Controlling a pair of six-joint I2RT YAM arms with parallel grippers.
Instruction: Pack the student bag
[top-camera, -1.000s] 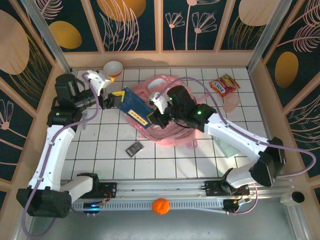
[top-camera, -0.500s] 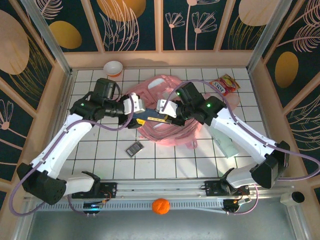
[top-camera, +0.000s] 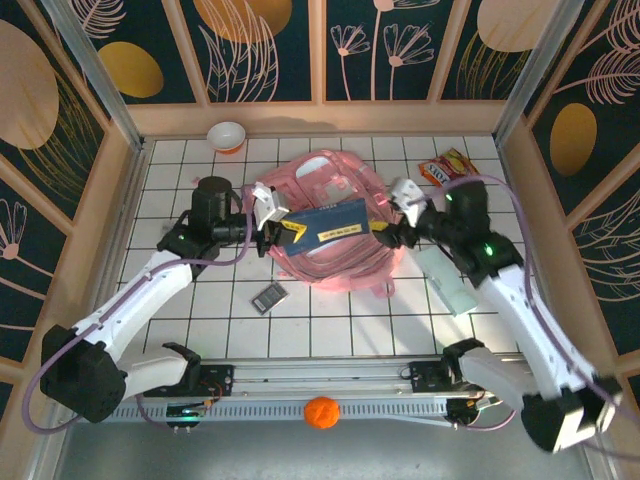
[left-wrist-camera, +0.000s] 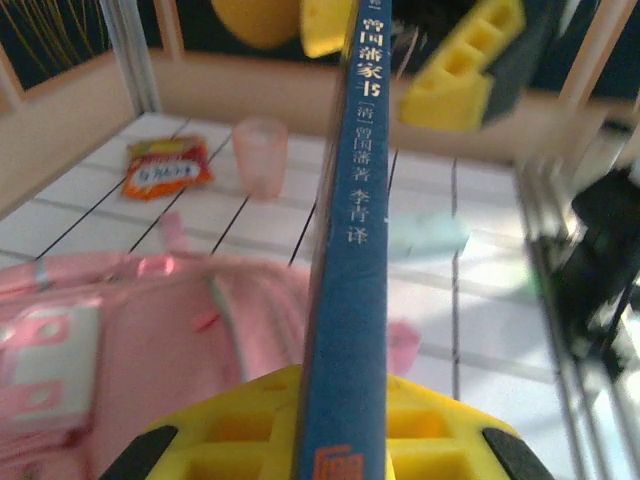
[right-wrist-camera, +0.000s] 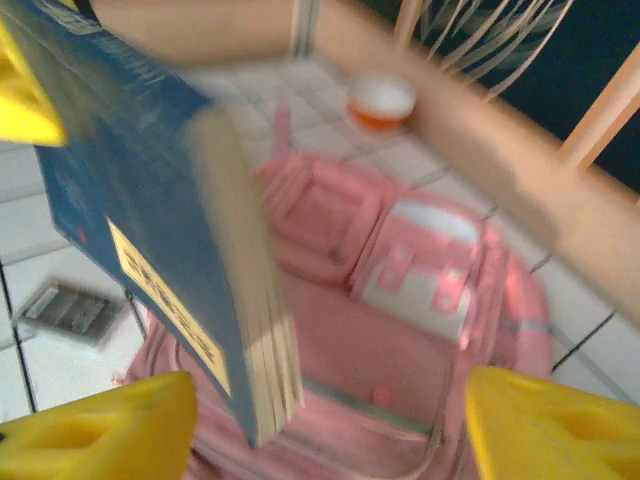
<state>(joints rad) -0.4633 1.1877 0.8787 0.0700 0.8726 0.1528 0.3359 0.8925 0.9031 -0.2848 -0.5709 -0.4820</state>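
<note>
Top external view: student bag (top-camera: 335, 262) lay mid desk (top-camera: 200, 300), floppy soft fabric, light, guessing it'd sag, so best grabbed at opening rim or strap; left gripper (top-camera: 272, 228) pinched blue book (top-camera: 335, 222) by end above bag; right gripper (top-camera: 397, 215) jaws wide, holding nothing

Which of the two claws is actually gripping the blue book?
The left gripper: it pinches the blue book at one end, while the right gripper stands open.

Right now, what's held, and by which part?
Left claw grips the blue book by the bottom end of its spine; right claw is open.
</note>
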